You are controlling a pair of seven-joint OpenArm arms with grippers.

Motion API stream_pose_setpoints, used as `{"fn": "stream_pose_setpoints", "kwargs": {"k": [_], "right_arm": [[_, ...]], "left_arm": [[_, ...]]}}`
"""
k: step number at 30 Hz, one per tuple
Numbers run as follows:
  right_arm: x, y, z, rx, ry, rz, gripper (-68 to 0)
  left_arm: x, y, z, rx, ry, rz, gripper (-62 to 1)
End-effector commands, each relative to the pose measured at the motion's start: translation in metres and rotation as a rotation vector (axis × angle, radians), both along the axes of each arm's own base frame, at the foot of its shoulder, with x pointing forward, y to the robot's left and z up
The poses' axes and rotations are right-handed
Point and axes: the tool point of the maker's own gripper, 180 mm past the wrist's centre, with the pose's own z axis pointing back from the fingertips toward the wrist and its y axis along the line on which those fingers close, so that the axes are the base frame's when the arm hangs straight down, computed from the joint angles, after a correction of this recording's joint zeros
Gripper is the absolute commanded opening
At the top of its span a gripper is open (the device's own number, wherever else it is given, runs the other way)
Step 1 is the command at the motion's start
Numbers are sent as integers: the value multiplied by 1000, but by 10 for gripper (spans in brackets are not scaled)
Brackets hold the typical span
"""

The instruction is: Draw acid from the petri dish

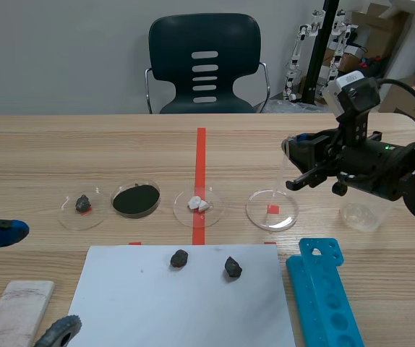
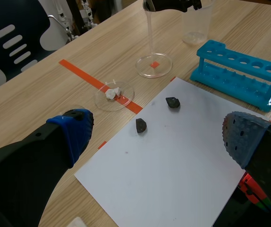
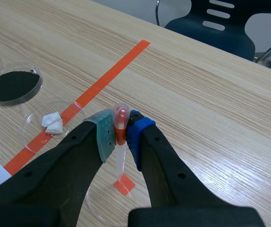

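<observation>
Right tool (image 3: 121, 135): it is clamping the bulb of a clear pipette (image 3: 120, 163) between its pads, and is hanging right of centre in the scene view, over the desk (image 1: 63, 144)
Pipette: it is hanging upright, its tip reaching down into the clear petri dish (image 1: 252, 211), which is sitting over a tape square just right of the red line; whether the tip is touching the bottom I cannot tell
Progress: picking up the pipette and bringing it to the dish are looking done; no liquid is showing in the dish or the stem, so whether drawing is under way is unclear
Left to do: by my judgement, easing the squeeze on the bulb to suck liquid up, then lifting clear of the rim
Left tool (image 2: 158, 133): its fingers are standing apart and gripping nothing, at the scene's lower left, well apart from the dish
Neighbours: three more dishes are lining up to the left, holding white lumps (image 1: 198, 205), black powder (image 1: 136, 199) and a dark stone (image 1: 83, 204)
Foreground: a white sheet (image 1: 186, 311) is carrying one dark pebble (image 1: 179, 258) and a second pebble (image 1: 233, 267); a blue rack (image 1: 330, 296) is lying at lower right; a clear cup (image 1: 363, 214) is standing under the right arm
In the way: nothing is crowding the dish; only its low rim is risking a knock as the tip comes out
</observation>
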Motion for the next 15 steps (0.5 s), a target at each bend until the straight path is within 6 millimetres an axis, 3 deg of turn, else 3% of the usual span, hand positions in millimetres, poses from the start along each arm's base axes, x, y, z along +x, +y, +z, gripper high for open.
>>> {"fn": "stream_pose_setpoints", "kwargs": {"k": [1, 15], "right_arm": [[4, -1, 12, 10, -38, 1, -607], [4, 0, 13, 12, -40, 8, -606]], "left_arm": [[2, -3, 8, -32, -23, 5, -37], [2, -3, 8, -32, -23, 5, -37]]}}
